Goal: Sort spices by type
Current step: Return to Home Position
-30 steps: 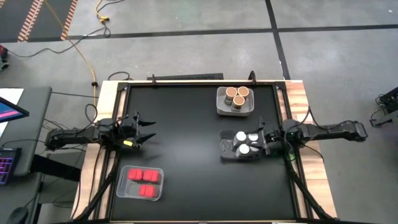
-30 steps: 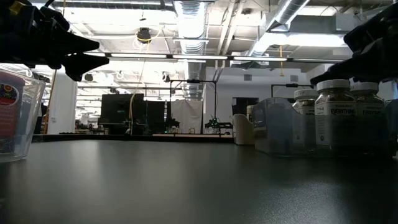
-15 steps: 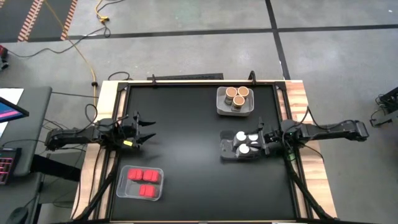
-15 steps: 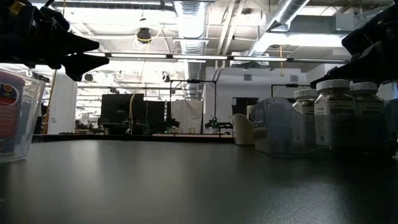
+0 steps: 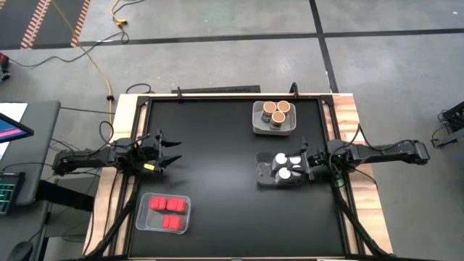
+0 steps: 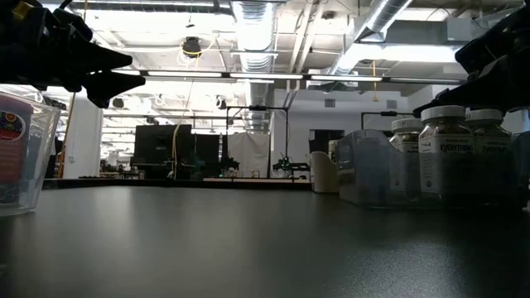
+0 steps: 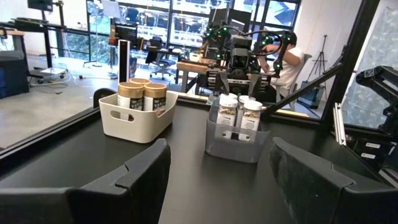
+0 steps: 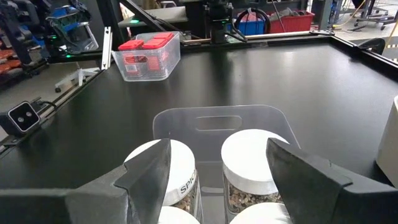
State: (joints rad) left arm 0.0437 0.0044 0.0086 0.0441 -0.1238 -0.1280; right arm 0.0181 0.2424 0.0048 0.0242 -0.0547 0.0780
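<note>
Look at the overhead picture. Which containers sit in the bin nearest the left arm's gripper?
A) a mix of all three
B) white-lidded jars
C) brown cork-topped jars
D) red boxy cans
D: the clear bin close by the left gripper holds only red cans; the cork-topped jars and white-lidded jars stand far over to the right.

Strip lights (image 6: 273, 76) over my black table (image 6: 248, 240) light it brightly and evenly; its matte top shows only a soft grey sheen toward the far edge. Seen from table height, my left gripper (image 6: 137, 69) above the table is a backlit black silhouette.
</note>
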